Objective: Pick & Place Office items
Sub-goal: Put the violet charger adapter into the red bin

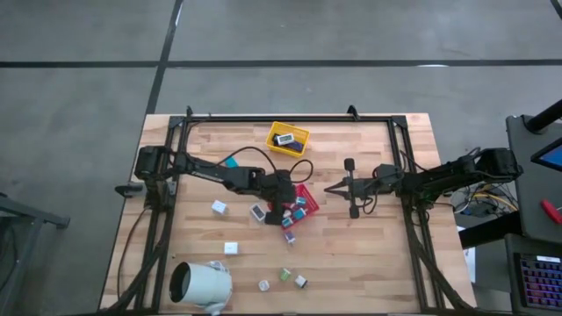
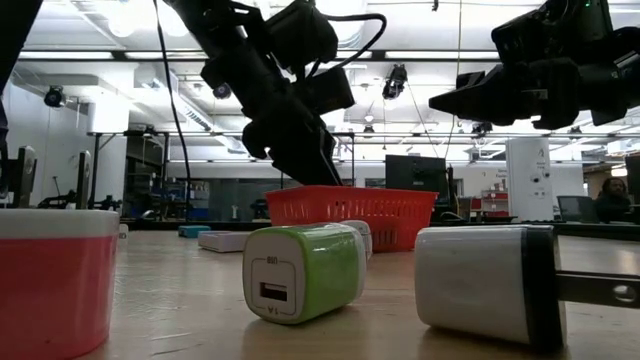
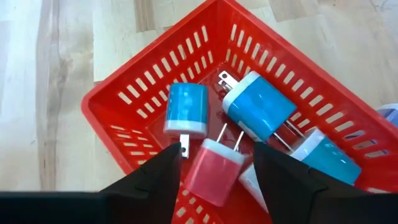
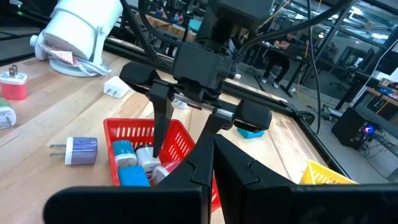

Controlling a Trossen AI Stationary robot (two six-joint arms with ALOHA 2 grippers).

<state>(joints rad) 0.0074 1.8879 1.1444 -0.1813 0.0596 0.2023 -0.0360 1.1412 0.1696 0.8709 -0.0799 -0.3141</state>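
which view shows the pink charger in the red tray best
The left wrist view: the pink plastic plug-in charger lies in the red slotted tray between the left gripper fingers. The tray's wall hides it in the low view; the others do not show it clearly.

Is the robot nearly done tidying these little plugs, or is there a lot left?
Partly done. The red tray already holds several plugs, among them a pink plug lying between the left gripper's open fingers, with no grip showing. The yellow tray holds two items. Still loose on the table: a green plug, a purple plug and others. The right gripper waits shut.
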